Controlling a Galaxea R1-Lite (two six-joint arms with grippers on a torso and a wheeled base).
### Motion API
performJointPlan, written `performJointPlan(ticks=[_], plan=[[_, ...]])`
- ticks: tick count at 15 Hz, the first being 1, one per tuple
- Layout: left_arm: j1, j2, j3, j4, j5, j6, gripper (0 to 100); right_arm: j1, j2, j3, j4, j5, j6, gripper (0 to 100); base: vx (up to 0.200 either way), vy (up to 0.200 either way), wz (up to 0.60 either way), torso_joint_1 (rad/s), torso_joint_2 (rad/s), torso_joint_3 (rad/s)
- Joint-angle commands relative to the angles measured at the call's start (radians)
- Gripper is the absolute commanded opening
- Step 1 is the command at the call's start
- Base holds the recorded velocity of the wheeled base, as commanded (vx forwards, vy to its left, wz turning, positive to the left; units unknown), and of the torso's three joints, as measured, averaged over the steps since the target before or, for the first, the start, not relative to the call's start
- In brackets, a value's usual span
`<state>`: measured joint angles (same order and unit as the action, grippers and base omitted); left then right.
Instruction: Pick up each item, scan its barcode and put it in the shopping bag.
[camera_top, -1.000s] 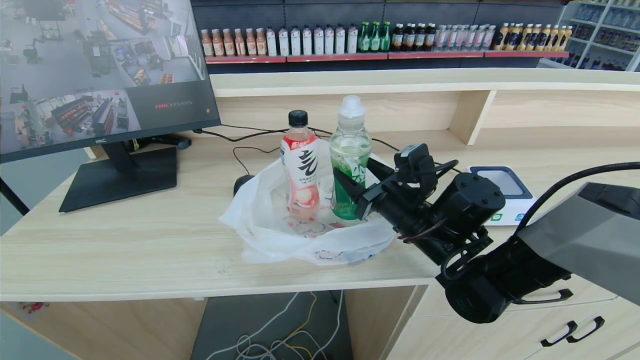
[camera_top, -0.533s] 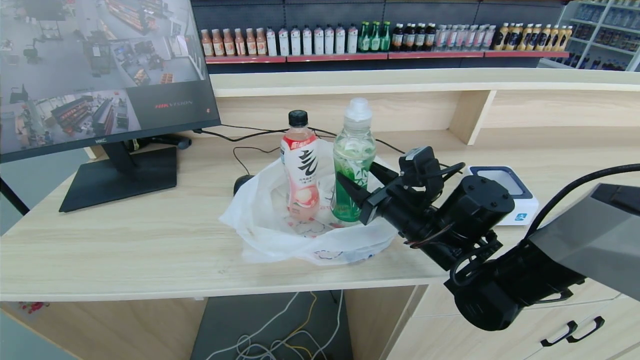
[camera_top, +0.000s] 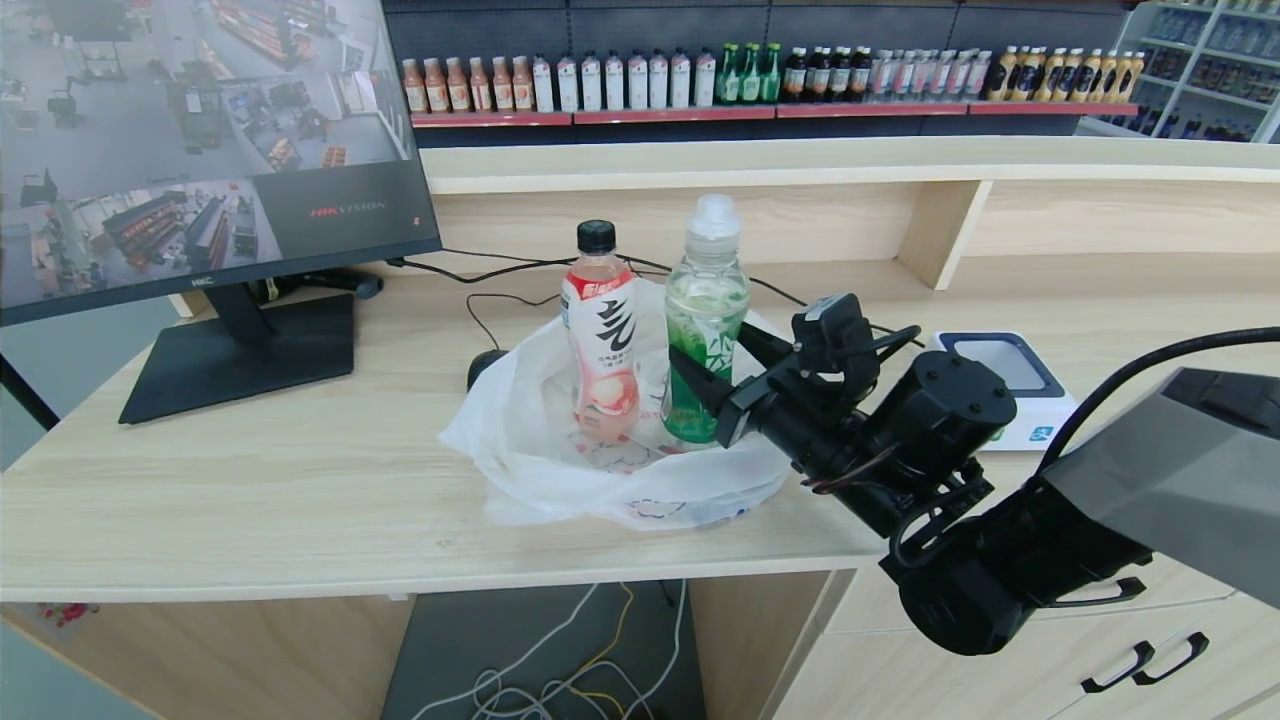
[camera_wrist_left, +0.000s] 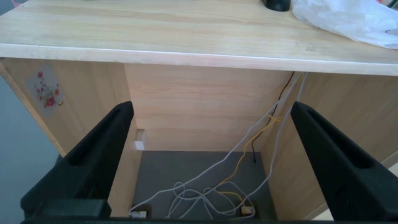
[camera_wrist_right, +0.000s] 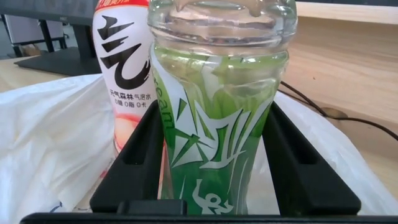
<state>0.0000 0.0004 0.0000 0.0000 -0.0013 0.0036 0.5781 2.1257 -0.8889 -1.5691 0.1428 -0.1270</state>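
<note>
On the wooden counter (camera_top: 300, 500) a white shopping bag (camera_top: 540, 470) is lying open and crumpled, and two bottles are standing inside it, close beside each other. Nearer the robot's left, the pink bottle (camera_top: 600, 330) with a black cap is standing upright. Just beside it, the green bottle (camera_top: 705, 300) with a white cap is leaning slightly, with its base down among the bag's folds.

The right gripper (camera_top: 710, 350) is reaching in from the robot's right and pinching the green bottle at its labelled lower half. In the right wrist view the green bottle (camera_wrist_right: 214, 137) is sitting between the two black fingers of the right gripper (camera_wrist_right: 213, 115), one finger pressing on each side. The pink bottle (camera_wrist_right: 124, 81) is showing just behind it, and the bag (camera_wrist_right: 50, 143) is spreading around both.

The left gripper (camera_wrist_left: 211, 109) is hanging low in front of the counter (camera_wrist_left: 155, 31) with its fingers spread wide and nothing between them. It is facing the opening under the counter, where loose cables (camera_wrist_left: 211, 186) are trailing on the floor.

Beyond the right arm, a white scanner (camera_top: 1010, 385) with a dark window is sitting on the counter, apart from the bag. A monitor (camera_top: 200, 140) is standing on the counter's far left, and a black mouse (camera_top: 483, 365) is peeking out just behind the bag. Rows of drinks are lining a store shelf (camera_top: 760, 75) in the background.
</note>
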Motion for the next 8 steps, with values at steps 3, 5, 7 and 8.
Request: performJointPlan(ticks=[3,5,7,8], plan=[[0.0,0.0,0.0,0.0,0.001,-0.001,100,-0.012,0.008,-0.005,-0.002,0.0,0.001,100,0.0,0.0,0.0,0.0,0.0,0.0],[0.0,0.0,0.0,0.0,0.0,-0.001,100,-0.012,0.008,-0.005,-0.002,0.0,0.001,100,0.0,0.0,0.0,0.0,0.0,0.0],[0.0,0.0,0.0,0.0,0.0,-0.001,100,-0.012,0.008,-0.005,-0.002,0.0,0.001,100,0.0,0.0,0.0,0.0,0.0,0.0],[0.0,0.0,0.0,0.0,0.001,-0.001,100,-0.011,-0.001,0.001,-0.002,0.0,0.001,100,0.0,0.0,0.0,0.0,0.0,0.0]])
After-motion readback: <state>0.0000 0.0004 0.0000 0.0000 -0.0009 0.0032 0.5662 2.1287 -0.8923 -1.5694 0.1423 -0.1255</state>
